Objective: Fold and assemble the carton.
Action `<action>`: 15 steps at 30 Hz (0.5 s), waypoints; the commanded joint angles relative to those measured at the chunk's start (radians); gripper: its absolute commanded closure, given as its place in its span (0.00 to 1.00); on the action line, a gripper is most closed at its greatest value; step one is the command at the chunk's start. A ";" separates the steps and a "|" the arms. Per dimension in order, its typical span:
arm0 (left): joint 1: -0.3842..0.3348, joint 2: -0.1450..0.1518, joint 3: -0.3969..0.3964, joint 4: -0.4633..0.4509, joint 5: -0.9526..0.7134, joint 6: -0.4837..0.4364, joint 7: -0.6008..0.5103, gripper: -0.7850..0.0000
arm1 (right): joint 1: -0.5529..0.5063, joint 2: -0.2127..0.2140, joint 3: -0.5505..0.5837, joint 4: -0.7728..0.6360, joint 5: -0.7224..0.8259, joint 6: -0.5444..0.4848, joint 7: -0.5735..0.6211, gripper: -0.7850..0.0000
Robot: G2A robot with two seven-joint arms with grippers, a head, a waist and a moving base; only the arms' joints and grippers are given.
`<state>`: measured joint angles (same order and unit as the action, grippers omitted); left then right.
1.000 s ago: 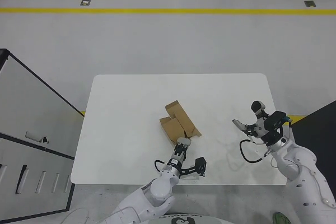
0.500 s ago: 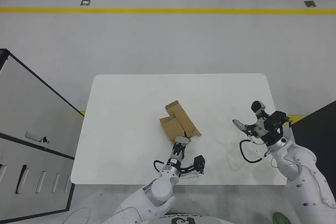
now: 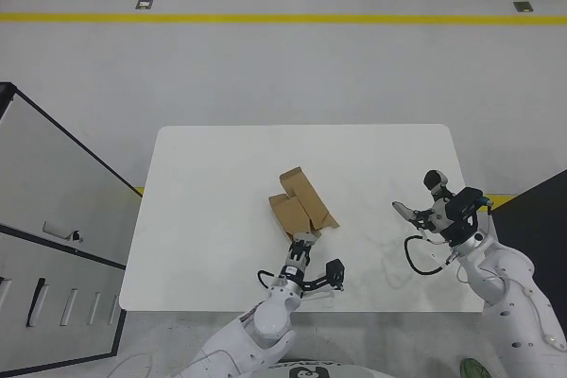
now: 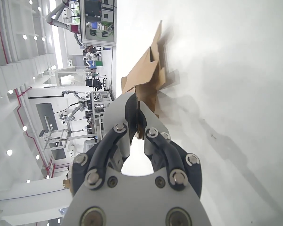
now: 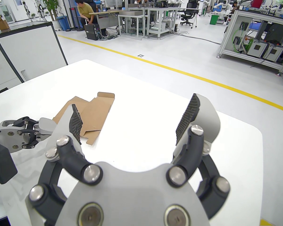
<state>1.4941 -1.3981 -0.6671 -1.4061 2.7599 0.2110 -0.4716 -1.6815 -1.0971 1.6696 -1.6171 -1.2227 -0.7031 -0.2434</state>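
A flat brown carton lies unfolded near the middle of the white table. My left gripper sits at the carton's near corner, shut on the edge of a flap. In the left wrist view the fingertips pinch that cardboard edge, and the rest of the carton stretches away, partly raised off the table. My right gripper hovers open over the table's right side, well apart from the carton. The right wrist view has the right gripper empty, with the carton and the left gripper beyond it.
A grey cabinet stands close to the table's left edge. A yellow floor line runs past the far side. Bare tabletop lies between the carton and my right gripper.
My left gripper has edged slightly forward and leftward with the flap, nudging the carton a little toward the far side. The right arm has not moved.
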 commanded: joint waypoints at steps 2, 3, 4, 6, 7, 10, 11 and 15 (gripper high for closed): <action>0.019 0.008 -0.018 -0.031 0.033 0.023 0.016 1.00 | 0.000 0.000 0.000 0.000 0.000 0.000 0.000 0.00; 0.025 0.012 -0.026 -0.045 0.050 0.031 0.026 1.00 | 0.000 0.000 0.000 0.000 0.000 0.000 0.000 0.00; 0.034 0.016 -0.034 -0.058 0.062 0.039 0.039 1.00 | 0.000 0.000 0.000 0.000 0.000 0.000 0.000 0.00; 0.048 0.026 -0.055 -0.088 0.095 0.051 0.070 1.00 | 0.000 0.000 0.000 0.000 0.000 0.000 0.000 0.00; 0.059 0.033 -0.069 -0.108 0.117 0.055 0.085 1.00 | 0.000 0.000 0.000 0.000 0.000 0.000 0.000 0.00; 0.082 0.045 -0.096 -0.151 0.162 0.056 0.112 1.00 | 0.000 0.000 0.000 0.000 0.000 0.000 0.000 0.00; 0.089 0.049 -0.105 -0.168 0.180 0.055 0.125 1.00 | 0.000 0.000 0.000 0.000 0.000 0.000 0.000 0.00; 0.119 0.065 -0.134 -0.227 0.240 0.048 0.176 1.00 | 0.000 0.000 0.000 0.000 0.000 0.000 0.000 0.00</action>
<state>1.6056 -1.3367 -0.7942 -1.6196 2.9868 0.2605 -0.3084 -1.6815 -1.0971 1.6696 -1.6171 -1.2227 -0.7031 -0.2434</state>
